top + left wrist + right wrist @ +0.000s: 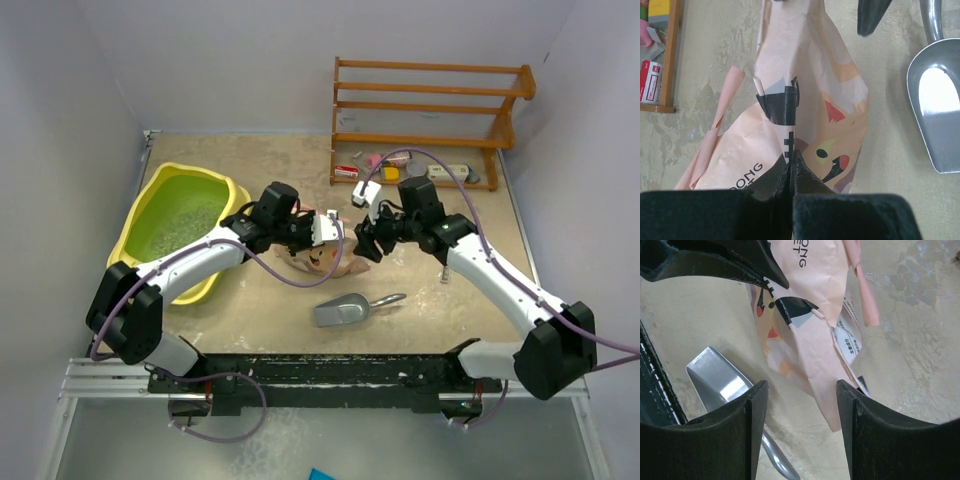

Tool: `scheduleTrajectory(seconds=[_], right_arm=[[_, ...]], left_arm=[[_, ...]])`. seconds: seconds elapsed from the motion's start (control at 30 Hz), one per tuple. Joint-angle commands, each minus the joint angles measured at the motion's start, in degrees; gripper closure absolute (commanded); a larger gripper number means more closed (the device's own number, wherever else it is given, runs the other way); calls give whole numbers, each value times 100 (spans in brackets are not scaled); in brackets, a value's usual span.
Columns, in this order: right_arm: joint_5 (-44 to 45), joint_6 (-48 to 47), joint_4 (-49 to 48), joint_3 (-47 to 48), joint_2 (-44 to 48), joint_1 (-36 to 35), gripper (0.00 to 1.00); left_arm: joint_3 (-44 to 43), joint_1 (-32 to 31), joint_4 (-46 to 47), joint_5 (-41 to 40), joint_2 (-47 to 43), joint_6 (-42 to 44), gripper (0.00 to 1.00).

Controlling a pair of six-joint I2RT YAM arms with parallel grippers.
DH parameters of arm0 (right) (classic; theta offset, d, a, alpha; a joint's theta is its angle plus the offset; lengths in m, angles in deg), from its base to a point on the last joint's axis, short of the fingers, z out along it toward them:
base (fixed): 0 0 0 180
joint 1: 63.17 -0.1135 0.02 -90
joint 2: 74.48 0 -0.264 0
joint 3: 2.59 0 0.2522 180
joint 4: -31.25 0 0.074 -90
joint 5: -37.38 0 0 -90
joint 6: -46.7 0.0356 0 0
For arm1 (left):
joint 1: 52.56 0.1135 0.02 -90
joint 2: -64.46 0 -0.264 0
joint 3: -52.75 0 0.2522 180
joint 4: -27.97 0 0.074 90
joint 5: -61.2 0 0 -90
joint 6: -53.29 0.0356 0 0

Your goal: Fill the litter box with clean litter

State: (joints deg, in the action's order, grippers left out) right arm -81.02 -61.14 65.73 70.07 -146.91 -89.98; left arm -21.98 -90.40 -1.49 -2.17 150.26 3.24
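Observation:
The yellow litter box (137, 213) sits at the left, with pale green clean litter (185, 225) inside it. A peach-pink bag (327, 262) with a cat picture hangs crumpled over the table centre. My left gripper (791, 157) is shut on a fold of the bag (810, 100). The left gripper (333, 232) stands right of the box. My right gripper (802, 387) is open, its fingers straddling the bag's lower corner (810, 330) without touching it. The right gripper (362, 243) faces the left one across the bag.
A silver metal scoop (345, 310) lies on the table in front of the bag, also seen as the scoop (937, 105) and the scoop (720, 377). A wooden rack (430, 120) with small items on its bottom shelf stands at the back right.

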Motion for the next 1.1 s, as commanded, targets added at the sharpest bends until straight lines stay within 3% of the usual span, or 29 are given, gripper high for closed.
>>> scheduleTrajectory(seconds=[0.0,0.13,0.23,0.27,0.33,0.37,0.57,0.7,0.77,0.87,0.93,1.0,1.03,1.07], right_arm=[[375,-344,-177,142,-188,-184,41],[727,-361,-471,39,-483,-282,41],[1036,-389,-538,11,-667,-322,47],[1083,-421,-552,-15,-688,-325,55],[1324,-372,-649,-35,-675,-325,97],[1327,-252,-668,-36,-658,-325,100],[1691,290,-378,-1,-504,-224,100],[1461,401,-470,-69,-462,-193,100],[1320,489,-621,-71,-417,-193,100],[1234,579,-702,-72,-388,-193,100],[1234,677,-761,-71,-387,-193,100],[1213,739,-759,-71,-387,-193,100],[1215,788,-773,-71,-383,-189,100],[1302,934,-795,-71,-381,-193,100]], left_arm=[[-132,-18,366,79,-355,-99,100],[-136,-12,408,95,-347,-148,100],[-154,-7,373,56,-342,-135,100],[-140,-12,379,39,-351,-135,100],[-131,-7,359,-36,-346,-109,100],[-141,-4,308,-113,-337,-72,100],[-121,187,169,-1353,-398,79,100],[-41,332,262,-1195,-520,-75,99],[4,331,278,-991,-529,-120,82],[-19,331,65,-1119,-402,-102,71],[-91,331,-193,-1438,-232,-56,70],[-229,345,-579,-1900,-6,-31,76],[-322,379,-805,-2062,118,-48,84],[-433,451,-1019,-2211,242,-139,100]])
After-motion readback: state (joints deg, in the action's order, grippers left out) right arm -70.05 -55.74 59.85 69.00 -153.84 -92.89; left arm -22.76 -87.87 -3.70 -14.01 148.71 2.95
